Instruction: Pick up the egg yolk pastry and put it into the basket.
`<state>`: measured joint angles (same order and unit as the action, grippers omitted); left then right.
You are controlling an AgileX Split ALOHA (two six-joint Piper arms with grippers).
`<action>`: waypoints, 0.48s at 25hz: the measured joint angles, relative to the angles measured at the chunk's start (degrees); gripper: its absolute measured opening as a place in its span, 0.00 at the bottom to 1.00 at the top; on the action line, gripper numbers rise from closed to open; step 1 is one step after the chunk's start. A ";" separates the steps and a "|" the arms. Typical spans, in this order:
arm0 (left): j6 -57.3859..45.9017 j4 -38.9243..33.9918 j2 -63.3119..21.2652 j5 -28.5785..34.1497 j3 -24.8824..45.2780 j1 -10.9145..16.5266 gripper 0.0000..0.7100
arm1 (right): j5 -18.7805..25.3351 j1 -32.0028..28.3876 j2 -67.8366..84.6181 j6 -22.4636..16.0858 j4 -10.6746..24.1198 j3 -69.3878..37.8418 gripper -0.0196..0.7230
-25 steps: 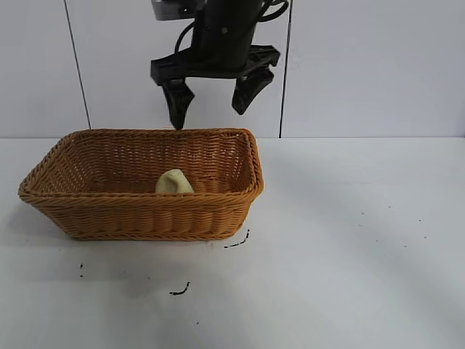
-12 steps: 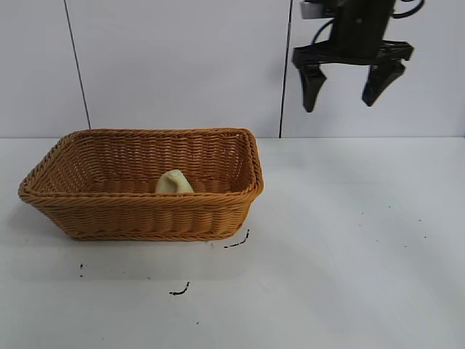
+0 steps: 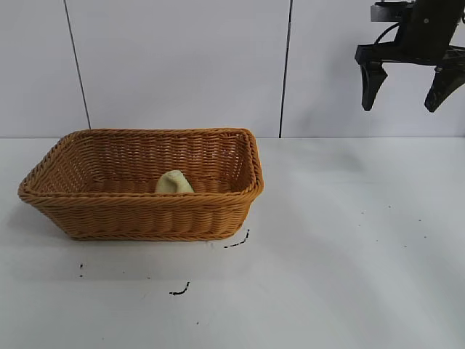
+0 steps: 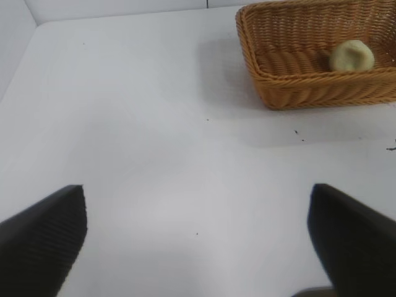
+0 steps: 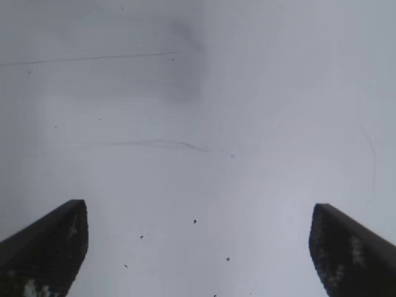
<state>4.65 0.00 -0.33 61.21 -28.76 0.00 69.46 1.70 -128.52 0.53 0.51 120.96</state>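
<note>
Egg yolk pastry (image 3: pixel 174 182), small pale yellow dome-shaped, lies inside our large orange-brown woven wicker basket (image 3: pixel 145 214), well apart from our right gripper (image 3: pixel 405 89), which hangs high with fingers spread, holding nothing. Our left gripper (image 4: pixel 198 238) is spread too, empty, above the white table (image 3: pixel 349 247).

No readable text anywhere (only stray specks).

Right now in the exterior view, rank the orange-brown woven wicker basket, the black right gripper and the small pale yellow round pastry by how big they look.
1. orange-brown wicker basket
2. black right gripper, open, up at the right
3. pale yellow pastry, in the basket
</note>
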 joint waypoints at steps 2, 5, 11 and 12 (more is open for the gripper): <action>0.00 0.00 0.00 0.00 0.00 0.00 0.98 | -0.06 0.00 2.04 0.00 0.00 -1.64 0.96; 0.00 0.00 0.00 0.00 0.00 0.00 0.98 | -0.06 0.00 6.88 0.00 0.18 -6.70 0.96; 0.00 0.00 0.00 0.00 0.00 0.00 0.98 | -0.13 0.00 21.79 0.00 0.24 -23.25 0.96; 0.00 0.00 0.00 0.00 0.00 0.00 0.98 | -0.08 0.00 24.98 0.00 0.24 -26.48 0.96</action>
<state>4.65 0.00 -0.33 61.21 -28.76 0.00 69.38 1.70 -103.53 0.53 0.75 94.48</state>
